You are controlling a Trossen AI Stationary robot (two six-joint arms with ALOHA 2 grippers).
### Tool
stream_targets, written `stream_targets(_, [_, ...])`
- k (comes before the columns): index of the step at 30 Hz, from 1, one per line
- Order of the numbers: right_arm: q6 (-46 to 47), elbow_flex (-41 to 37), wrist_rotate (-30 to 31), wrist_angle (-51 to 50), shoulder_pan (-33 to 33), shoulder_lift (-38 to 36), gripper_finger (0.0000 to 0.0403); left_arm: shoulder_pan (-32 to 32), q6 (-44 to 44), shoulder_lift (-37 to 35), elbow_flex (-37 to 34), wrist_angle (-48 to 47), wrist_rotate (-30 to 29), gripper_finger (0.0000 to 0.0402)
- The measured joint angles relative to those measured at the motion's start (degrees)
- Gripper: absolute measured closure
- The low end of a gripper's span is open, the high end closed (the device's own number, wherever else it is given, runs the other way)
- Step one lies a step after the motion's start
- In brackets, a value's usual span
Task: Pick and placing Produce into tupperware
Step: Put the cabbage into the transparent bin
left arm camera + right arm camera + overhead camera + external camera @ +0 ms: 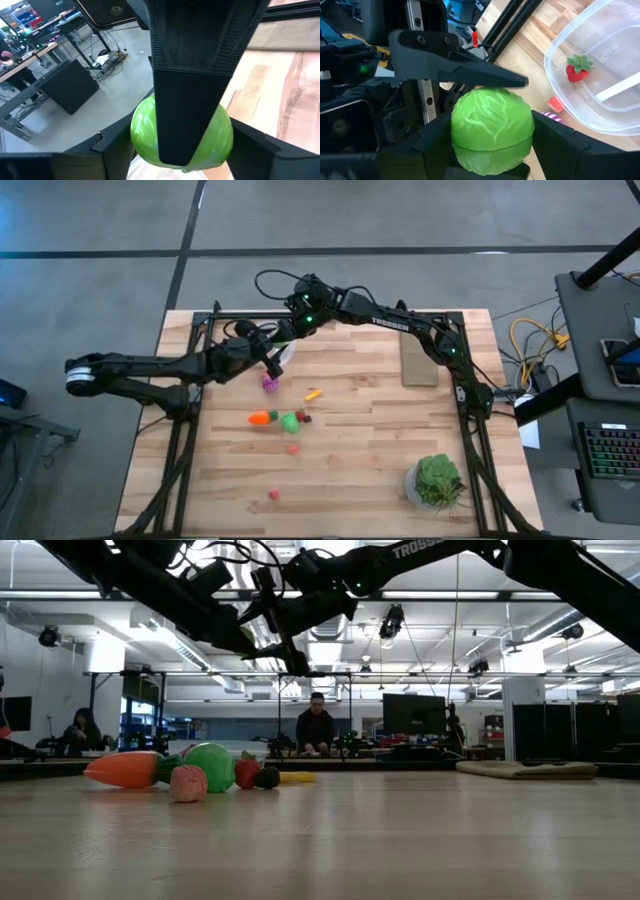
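From where I stand, the two arms meet above the upper middle of the worktop (380, 480). The right tool (492, 145) is clenched on the green cabbage ball (492, 125), one finger pressed to each side. The left tool (268, 360) sits right against the same ball, but I cannot tell whether it is gripping or only flanking it.

The tupperware (600, 75) lies just beside them, at the upper right of the right wrist view, with a red strawberry (577, 69) already inside.

To do this step well, I would have only one tool carry the ball, with the other backing clear. The carrier should hold the ball over the middle of the bowl before letting go, so it does not bounce off the rim.

The high view hides the ball under the arms. It does show the carrot (260, 418), a second green ball (290, 421) and the purple cluster (270, 385) waiting lower down. The low view alone shows that both tools hang well above the wood.
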Motion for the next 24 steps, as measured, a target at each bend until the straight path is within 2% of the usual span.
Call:
stream_targets(5, [-0.23,0.0,-0.02,-0.19,-0.01,0.0,0.017,0.0,0.0,-0.05,0.0,-0.17,0.01,0.0187])
stream_targets(13, [-0.06,-0.09,-0.8,-1.0,0.05,-0.02,0.0145,0.19,0.02,-0.38,-0.04,-1.96,-1.32,0.0174])
stream_targets(17, [-0.8,-0.09,-3.17,-2.82,-0.24,-0.13,0.0128,0.29,0.01,-0.52,-0.04,-3.21,-1.18,0.0177])
stream_targets(24, [-3.07,-0.09,-3.97,-8.04,-1.69,-1.58,0.0103,0.5,-0.02,-0.79,-0.23,-6.66,-1.57,0.0178])
